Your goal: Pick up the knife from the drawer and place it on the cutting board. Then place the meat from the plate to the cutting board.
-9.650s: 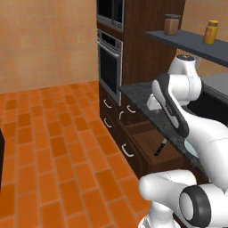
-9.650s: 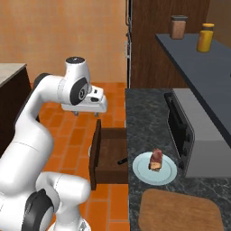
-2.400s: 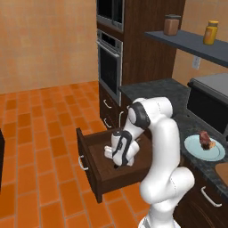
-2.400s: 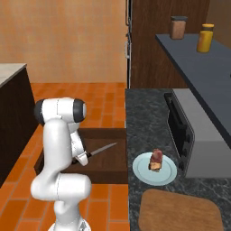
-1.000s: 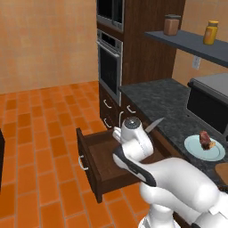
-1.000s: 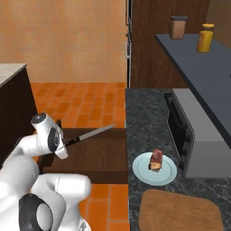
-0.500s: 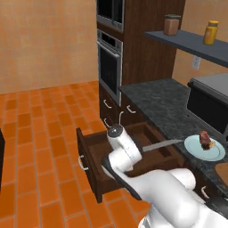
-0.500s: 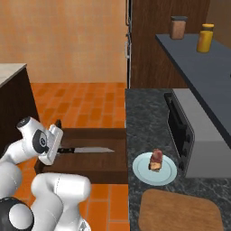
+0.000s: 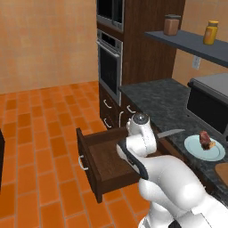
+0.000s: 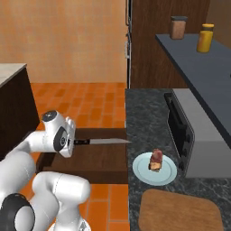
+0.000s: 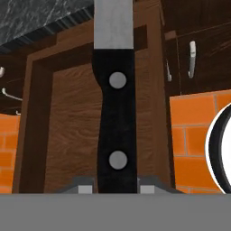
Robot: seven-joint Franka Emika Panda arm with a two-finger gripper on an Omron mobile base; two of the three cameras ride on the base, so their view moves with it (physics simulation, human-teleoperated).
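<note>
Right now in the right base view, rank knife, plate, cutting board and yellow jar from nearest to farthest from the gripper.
1. knife, held in the gripper, over the drawer.
2. plate, on the counter to the right.
3. cutting board, lower right.
4. yellow jar, on the upper shelf.

Built-in wall oven (image 9: 109, 67) in dark wood cabinetry, brown jar (image 9: 171, 25) and yellow jar (image 9: 211, 32) on grey shelf (image 9: 187, 44), microwave (image 10: 198, 131) on dark speckled counter (image 10: 144, 113), orange tile floor (image 9: 40, 116), small closed drawers (image 9: 111, 109) under the counter.
</note>
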